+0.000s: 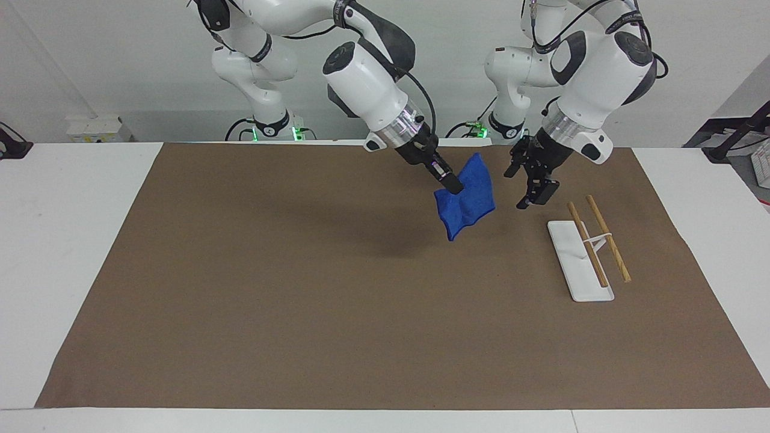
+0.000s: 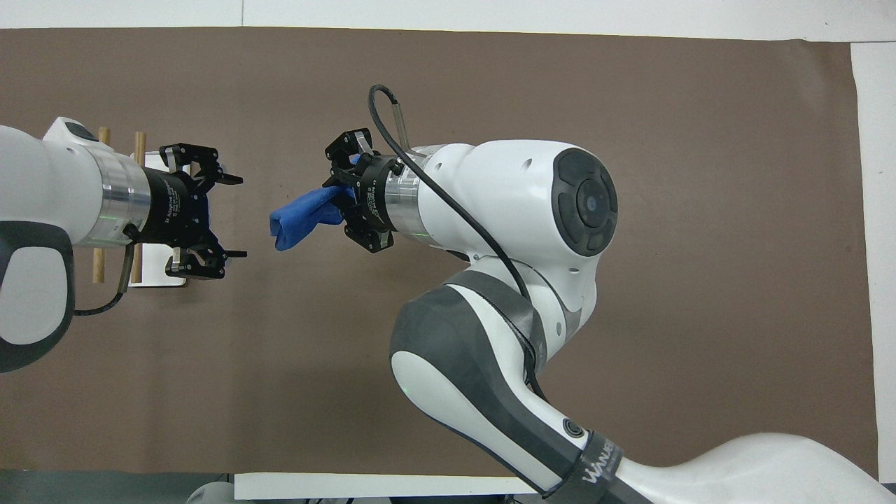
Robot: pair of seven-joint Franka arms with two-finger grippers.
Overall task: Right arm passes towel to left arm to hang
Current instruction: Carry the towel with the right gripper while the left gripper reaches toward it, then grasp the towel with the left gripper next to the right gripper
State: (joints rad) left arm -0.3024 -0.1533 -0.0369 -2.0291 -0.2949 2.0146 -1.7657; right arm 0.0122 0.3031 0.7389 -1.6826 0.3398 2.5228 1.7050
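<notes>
Held the towel [image 1: 465,203] aloft in the right end effector [image 1: 452,186], fingertips pinched together on one upper edge, cloth hanging clear above the brown mat [image 1: 301,300] of the worktop. Drooped in soft folds below the pinch, so judged light, limp and fuzzy: nothing stiff to push against, likely to sag or swing when touched, not slippery, not fragile. Hovered the left end effector [image 1: 532,183] just beside the towel, toward the rack [image 1: 586,252], fingers spread wide and apart from the cloth, a clear gap showing between them and the towel's free end in the overhead view [image 2: 297,220]. Stood the rack on the mat near the towel, toward the left arm's end, two wooden rails over a white base. Best taken, by this reading, on the free edge or corner facing the left end effector, away from the right one's pinch, with a deep bite so the fabric does not slide out. Loop at the corner not made out.
</notes>
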